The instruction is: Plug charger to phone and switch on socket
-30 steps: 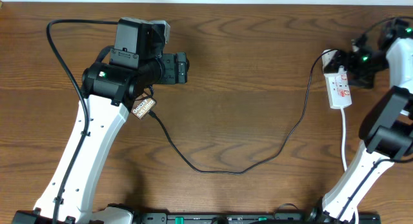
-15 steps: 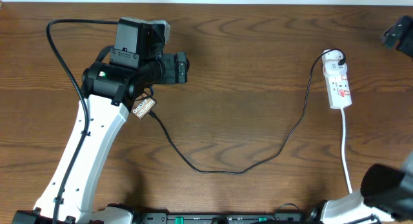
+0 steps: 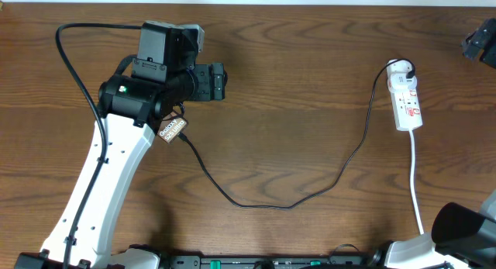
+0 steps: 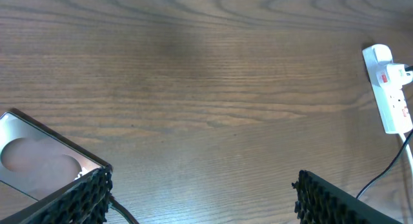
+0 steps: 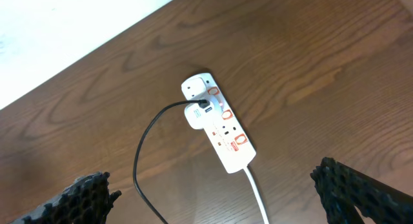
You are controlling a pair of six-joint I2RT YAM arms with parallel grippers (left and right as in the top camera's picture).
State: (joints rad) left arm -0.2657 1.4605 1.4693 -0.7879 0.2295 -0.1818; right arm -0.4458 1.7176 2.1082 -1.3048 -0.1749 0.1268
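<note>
The phone [image 3: 172,129] lies flat, partly under my left arm; its tan face shows at the lower left of the left wrist view [image 4: 39,161]. The charger cable [image 3: 256,205] runs from the phone's edge in a long curve to the white socket [image 3: 407,101], where it is plugged in near the round end [image 5: 201,109]. My left gripper [image 4: 200,204] is open and empty, just right of the phone. My right gripper [image 5: 216,198] is open and empty, high above the socket [image 5: 218,126].
The socket's white cord [image 3: 416,184] runs toward the front edge. The socket also shows in the left wrist view [image 4: 390,88]. A dark part of the right arm [image 3: 480,43] sits at the top right edge. The table's far edge shows in the right wrist view [image 5: 77,53].
The right arm, which was over the socket a second ago, has lifted away to the right edge. The left arm, phone and cable have not moved.
</note>
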